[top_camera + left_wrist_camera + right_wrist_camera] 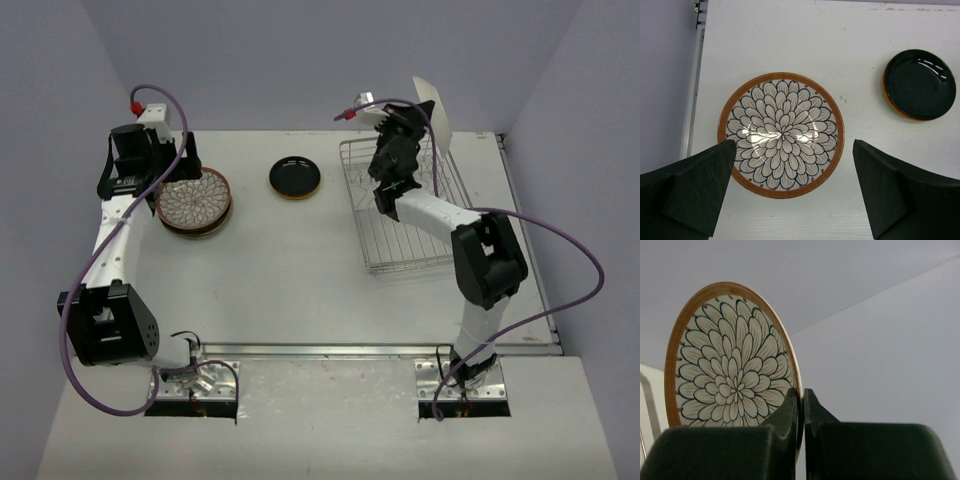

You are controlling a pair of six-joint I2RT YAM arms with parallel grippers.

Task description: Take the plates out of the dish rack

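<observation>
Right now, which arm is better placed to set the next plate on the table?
Right, probably. The right fingers are shut on a flowery plate, held upright, up off the dish rack. The left fingers are open and empty, over a second flowery plate lying on the table.

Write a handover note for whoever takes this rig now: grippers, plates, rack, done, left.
Left gripper: open, above the round brown-rimmed flower-patterned plate lying at the left of the table.
Right gripper: shut on the rim of a matching flower-patterned plate, held upright above the silver wire dish rack.
Round black plate lies mid-table on an orange one.
Done: no other plate shows in the rack; the arm hides part.
Left: set the held plate down on the table.
</observation>
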